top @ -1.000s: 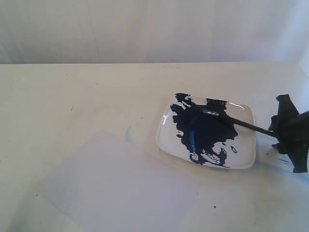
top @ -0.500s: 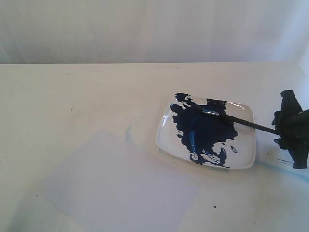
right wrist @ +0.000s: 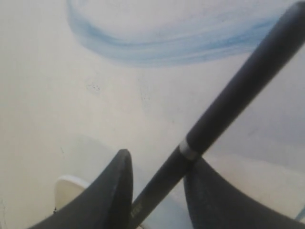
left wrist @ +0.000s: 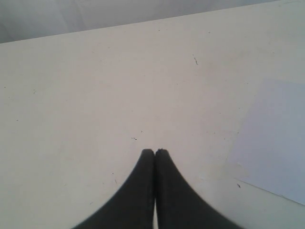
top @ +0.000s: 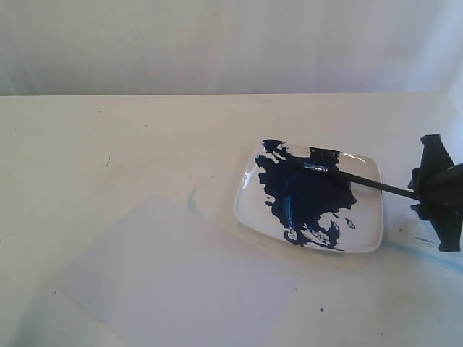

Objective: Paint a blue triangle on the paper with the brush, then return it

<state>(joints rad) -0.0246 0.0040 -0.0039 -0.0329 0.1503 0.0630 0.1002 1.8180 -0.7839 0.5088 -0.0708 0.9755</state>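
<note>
Brush [top: 365, 183] being straddled by R fingers [right wrist: 116, 191] beyond plate [top: 242, 210] rim — grip unclear; L fingers [left wrist: 140, 191] being pressed shut over open bench [top: 108, 144].

A pale paper [top: 181, 282] lies on the white bench [top: 108, 144], just beside a square white plate [top: 249, 210] blotched with dark-blue paint [top: 311, 191]. The brush [top: 362, 182] rests bristles-down in that paint, and its black handle reaches the right claw [top: 427, 195].

White worktop [top: 108, 144], two things on it.
We see the paper [top: 181, 282] lying flat at the front edge, a square plate [top: 364, 233] toward the right edge, and a pale-blue smear [top: 192, 199] between them.
</note>
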